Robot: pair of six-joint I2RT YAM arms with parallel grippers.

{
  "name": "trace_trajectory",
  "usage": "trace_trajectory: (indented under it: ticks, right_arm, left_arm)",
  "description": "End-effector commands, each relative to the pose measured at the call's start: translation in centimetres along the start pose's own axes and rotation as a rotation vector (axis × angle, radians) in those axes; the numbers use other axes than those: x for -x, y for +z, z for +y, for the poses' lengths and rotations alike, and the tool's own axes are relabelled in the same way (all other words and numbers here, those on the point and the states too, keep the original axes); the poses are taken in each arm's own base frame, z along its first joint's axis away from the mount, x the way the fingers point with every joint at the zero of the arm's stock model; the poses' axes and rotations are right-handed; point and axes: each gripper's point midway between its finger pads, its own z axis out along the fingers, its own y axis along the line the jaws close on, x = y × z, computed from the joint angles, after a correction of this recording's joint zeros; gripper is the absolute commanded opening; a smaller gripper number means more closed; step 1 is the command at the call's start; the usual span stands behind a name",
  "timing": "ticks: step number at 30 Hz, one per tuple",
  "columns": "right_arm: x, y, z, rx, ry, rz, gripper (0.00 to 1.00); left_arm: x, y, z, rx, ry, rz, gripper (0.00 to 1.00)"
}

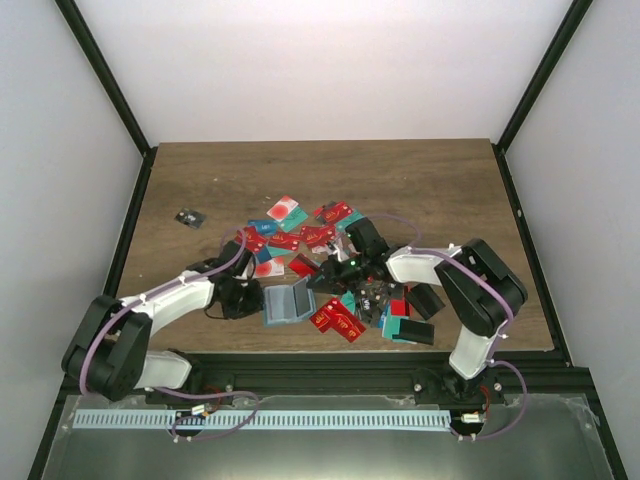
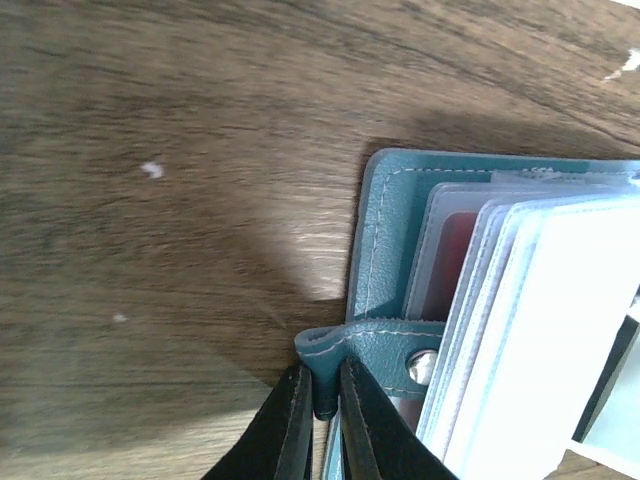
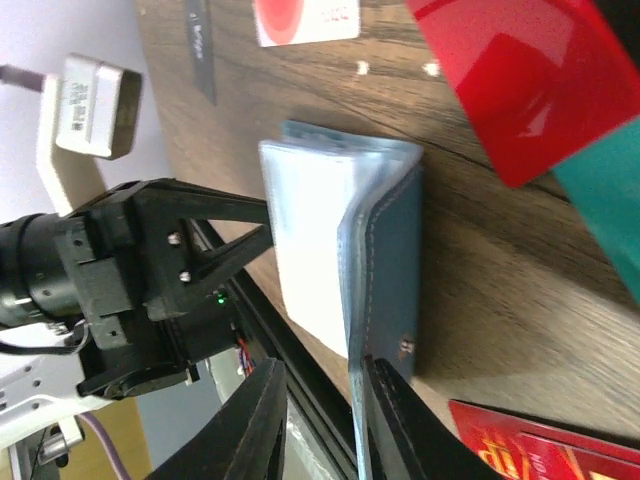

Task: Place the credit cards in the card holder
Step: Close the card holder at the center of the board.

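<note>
Wooden table [image 1: 200, 175] carries, far to the left, a small black item [image 1: 188, 217] lying alone, well apart from everything else. Next along, the left arm [image 1: 160, 300] reaches inward low over the boards. The left gripper [image 2: 322, 388] is clenched on the snap tab [image 2: 375, 345] of the card holder [image 2: 385, 225], its two black fingers pinching the teal strap just beside the metal stud [image 2: 422, 366]. That card holder lies open near the table's front edge, roughly midway between the two arms, with its clear plastic sleeves [image 2: 540, 330] fanned upward (something red shows through one sleeve). At its right side is the right gripper [image 3: 325, 405]. Its jaws stand a little apart at the edge of the cover, whose rim runs in beside one finger, and I cannot tell whether they press it. Behind and to the right sprawl the credit cards [image 1: 300, 238], mostly red with a few teal and white ones, overlapping in a loose heap on the wood. At the heap's right end sit black cases [image 1: 427, 300], just beside the right arm [image 1: 480, 290].
</note>
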Motion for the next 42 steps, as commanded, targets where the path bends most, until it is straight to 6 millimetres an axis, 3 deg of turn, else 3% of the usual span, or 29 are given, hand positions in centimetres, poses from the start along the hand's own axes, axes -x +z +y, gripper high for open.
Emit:
trace_trajectory:
  ticks: [1,11,21,27,36,42]
  right_arm:
    - [-0.5,0.5,3.1,0.049,-0.044,0.046,0.24]
    - [-0.8,3.3,5.3,0.070,-0.091,0.110,0.36]
    - [0.0,5.6,1.8,-0.005,-0.082,0.131,0.36]
    - [0.3,6.4,0.9,0.001,-0.096,0.142,0.36]
    - [1.0,4.9,1.9,-0.038,-0.147,0.125,0.34]
    - [1.0,4.0,2.8,-0.043,-0.186,0.125,0.34]
  left_arm:
    - [-0.7,1.5,-1.7,-0.086,0.038,0.058,0.10]
    - [-1.0,2.3,-4.6,-0.182,0.108,0.111,0.10]
    - [-0.5,1.1,-4.5,-0.147,0.166,0.080,0.13]
    - [-0.3,0.3,-4.9,-0.154,0.199,0.071,0.16]
    - [0.2,-0.6,-4.9,-0.141,0.220,0.028,0.28]
    - [0.1,-0.4,-5.0,-0.153,0.236,0.028,0.29]
